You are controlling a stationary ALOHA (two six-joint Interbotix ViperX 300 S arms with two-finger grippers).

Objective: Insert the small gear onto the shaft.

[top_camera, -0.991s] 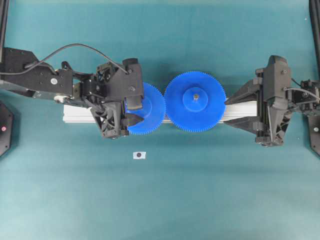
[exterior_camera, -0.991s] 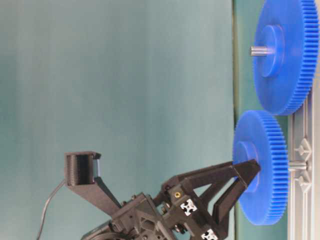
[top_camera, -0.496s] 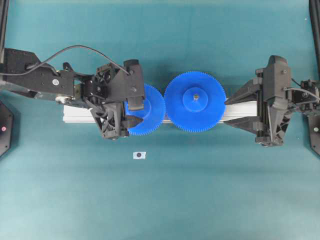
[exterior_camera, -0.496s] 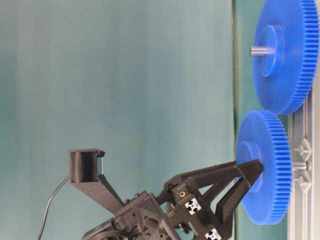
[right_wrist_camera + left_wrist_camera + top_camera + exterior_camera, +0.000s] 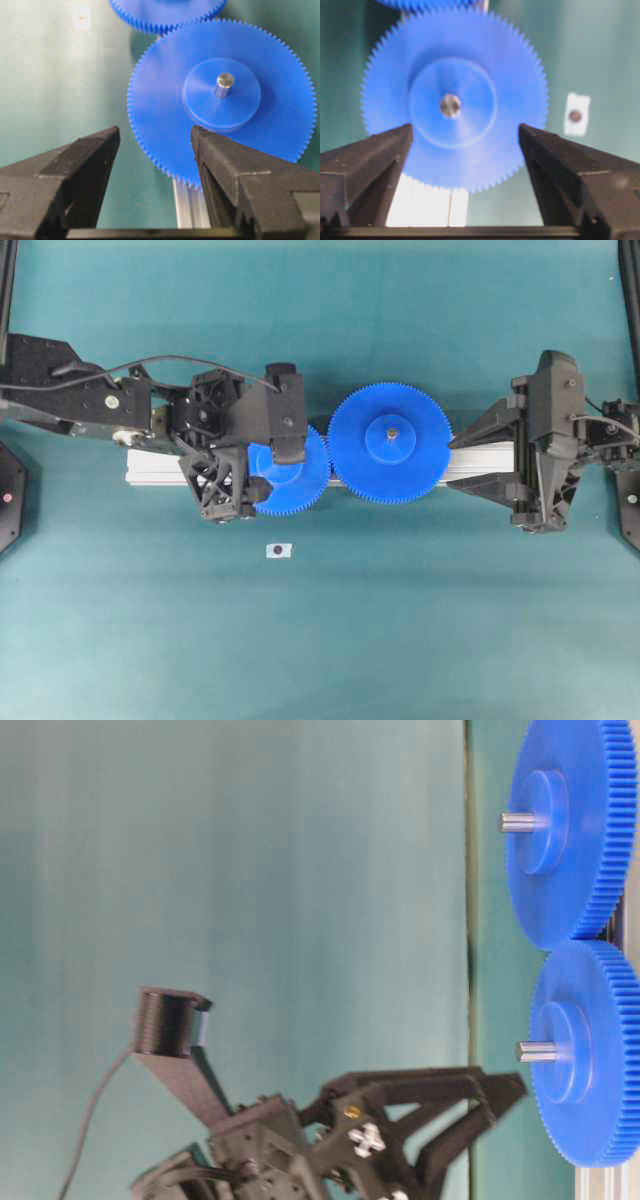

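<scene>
The small gear (image 5: 292,477) sits on the shaft (image 5: 450,105), whose metal tip shows through the hub's centre hole in the left wrist view and sticks out of the hub in the table-level view (image 5: 536,1051). Its teeth meet those of the big gear (image 5: 390,443) at about 3 o'clock from its hub. Both gears stand over the pale rail (image 5: 155,468) that runs across the table (image 5: 320,640).

The left gripper (image 5: 262,472) has its jaws spread wide, with nothing between them — in the left wrist view each fingertip (image 5: 395,145) stands clear of the hub, one at 8 o'clock and one at 4 o'clock of it. The right gripper (image 5: 455,462) is also wide open; it straddles the rail at the big gear's 3 o'clock edge, and whether it touches the teeth cannot be told.

No container is in view. A small white tag (image 5: 279,551) with a dark dot lies at 6 o'clock of the small gear, well apart from it; no writing can be read on it.

Teal table spreads unbroken at 12 and at 6 o'clock of the rail — the arms fill the 9 and 3 o'clock sides.
</scene>
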